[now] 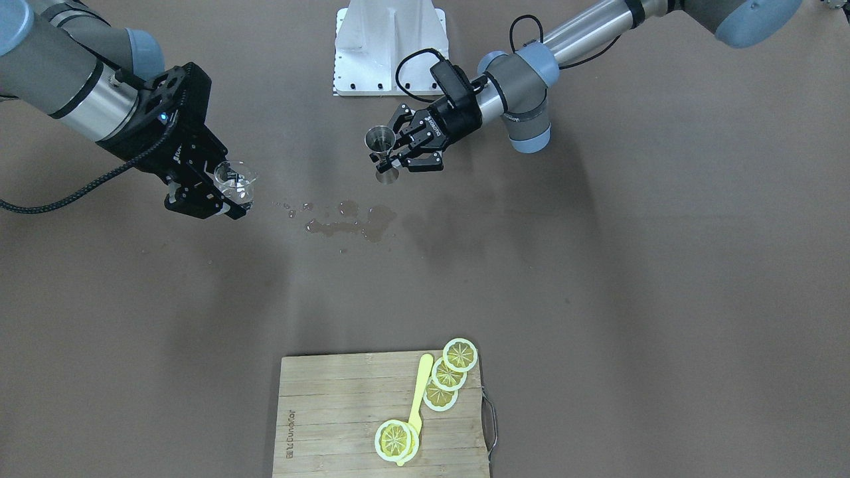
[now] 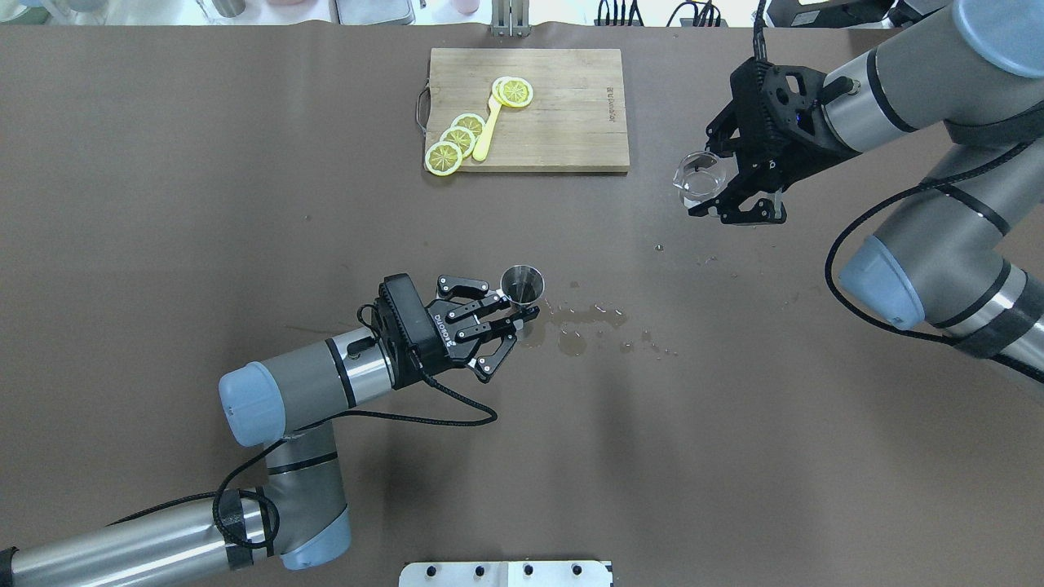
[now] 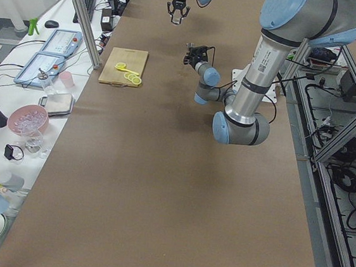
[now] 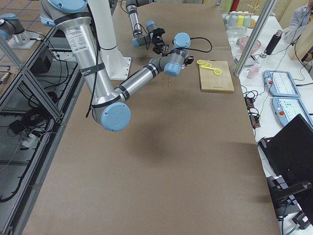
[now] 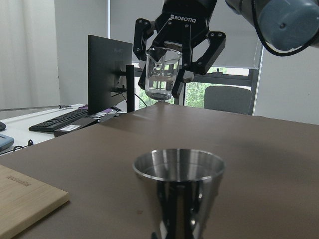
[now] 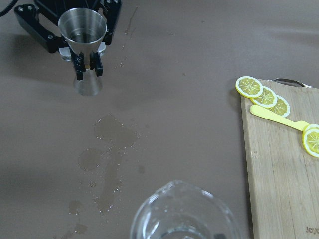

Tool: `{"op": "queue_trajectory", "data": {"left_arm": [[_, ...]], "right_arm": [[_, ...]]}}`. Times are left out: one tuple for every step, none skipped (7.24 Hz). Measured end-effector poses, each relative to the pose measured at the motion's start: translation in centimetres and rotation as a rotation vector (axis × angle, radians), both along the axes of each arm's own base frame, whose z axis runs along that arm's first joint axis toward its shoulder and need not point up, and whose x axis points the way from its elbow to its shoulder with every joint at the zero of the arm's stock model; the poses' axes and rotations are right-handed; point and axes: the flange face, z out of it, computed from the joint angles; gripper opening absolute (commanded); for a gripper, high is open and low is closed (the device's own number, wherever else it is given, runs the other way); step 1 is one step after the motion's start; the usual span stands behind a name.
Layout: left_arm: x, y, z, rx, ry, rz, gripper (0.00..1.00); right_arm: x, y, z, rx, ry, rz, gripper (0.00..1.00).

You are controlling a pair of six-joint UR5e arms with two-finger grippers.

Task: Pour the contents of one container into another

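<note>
My left gripper (image 2: 524, 314) is shut on the narrow waist of the steel jigger (image 2: 522, 284), which is held upright with its foot well above the table. In the right wrist view the jigger (image 6: 82, 30) shows its dark inside at the top left. My right gripper (image 2: 708, 183) is shut on the clear glass beaker (image 2: 699, 174), held upright in the air well to the right of the jigger, with clear liquid in it. The left wrist view has the jigger (image 5: 178, 172) close in front and the beaker (image 5: 160, 74) hanging far behind it.
Spilled water (image 2: 587, 322) lies on the brown table just right of the jigger. At the far edge a wooden cutting board (image 2: 571, 122) carries lemon slices (image 2: 457, 143) and a yellow utensil (image 2: 488, 130).
</note>
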Motion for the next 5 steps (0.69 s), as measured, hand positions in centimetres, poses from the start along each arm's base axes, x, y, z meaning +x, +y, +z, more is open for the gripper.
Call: {"op": "queue_trajectory", "data": {"left_arm": [[0.1,0.0,0.1,0.0,-0.002,-0.002,0.0],[0.1,-0.1,0.1,-0.001,-0.004,-0.003,0.0],[0.1,-0.1,0.1,-0.002,-0.005,-0.004,0.0],[0.1,-0.1,0.2,0.001,-0.007,-0.007,0.0],[0.1,-0.1,0.2,0.008,-0.012,-0.012,0.0]], "right_arm": [[0.0,0.1,-0.2,-0.003,0.002,0.004,0.0],[-0.2,0.1,-0.3,-0.005,0.008,0.01,0.0],[-0.2,0.1,-0.6,-0.005,0.011,0.017,0.0],[0.0,0.5,-1.4,-0.01,0.019,0.023,0.0],[0.5,1.2,-2.4,-0.022,0.031,0.028,0.0]]}}
